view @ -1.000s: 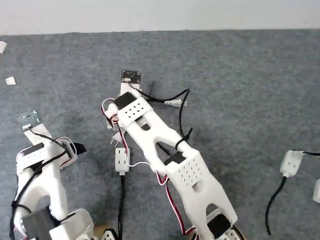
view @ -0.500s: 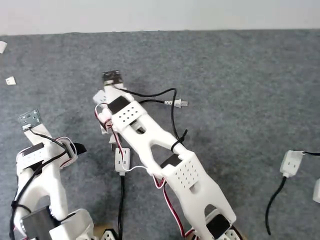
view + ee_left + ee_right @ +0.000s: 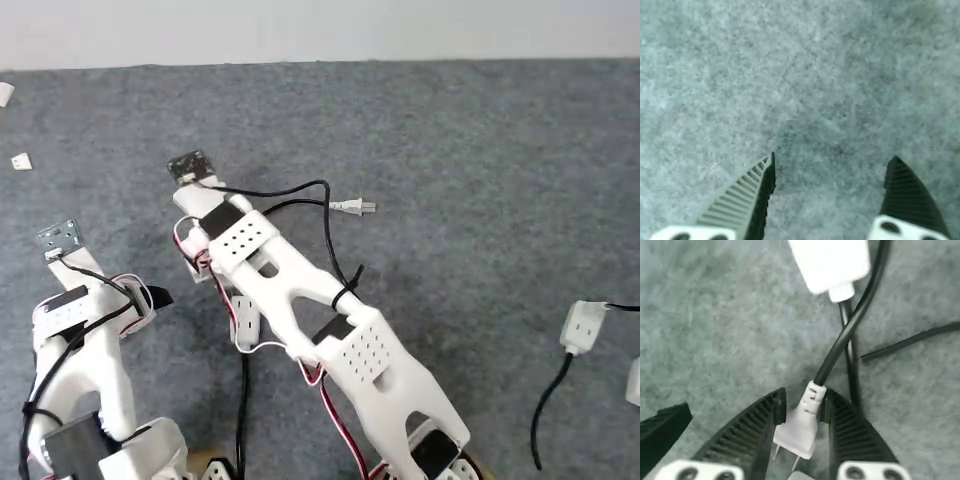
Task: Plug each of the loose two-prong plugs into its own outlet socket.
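Right gripper (image 3: pixel 804 394) part open around small white two-prong plug (image 3: pixel 797 427), near white outlet socket block (image 3: pixel 830 262), prongs facing away from block. Plug looks light, rigid, slick; stiff black cord (image 3: pixel 850 330) likely tugs. Grip body flats, not prongs. Left gripper (image 3: pixel 833 159) spread wide, empty.

A plain pale wall (image 3: pixel 320 30) borders the far edge of the grey felt-like table covering (image 3: pixel 480 150), with small white scraps (image 3: pixel 21 160) lying near its far left corner.
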You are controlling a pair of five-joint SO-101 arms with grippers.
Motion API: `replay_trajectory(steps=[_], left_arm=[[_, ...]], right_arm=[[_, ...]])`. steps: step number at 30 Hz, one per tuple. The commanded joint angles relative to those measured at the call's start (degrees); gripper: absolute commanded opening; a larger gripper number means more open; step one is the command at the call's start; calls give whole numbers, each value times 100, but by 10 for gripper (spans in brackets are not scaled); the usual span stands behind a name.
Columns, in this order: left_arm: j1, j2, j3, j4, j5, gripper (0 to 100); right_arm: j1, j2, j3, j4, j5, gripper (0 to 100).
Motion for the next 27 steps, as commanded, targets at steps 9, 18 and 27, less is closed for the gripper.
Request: replay_trajectory(steps=[9, 18, 27], left_arm=[[-9, -18, -207, 44, -44, 327], [-9, -18, -207, 44, -44, 327], [-9, -18, -207, 44, -44, 327]], right_arm=[[163, -101, -352, 75, 26, 91], [453, -101, -352, 75, -325, 0], [514, -303, -1371, 1349, -264, 8]])
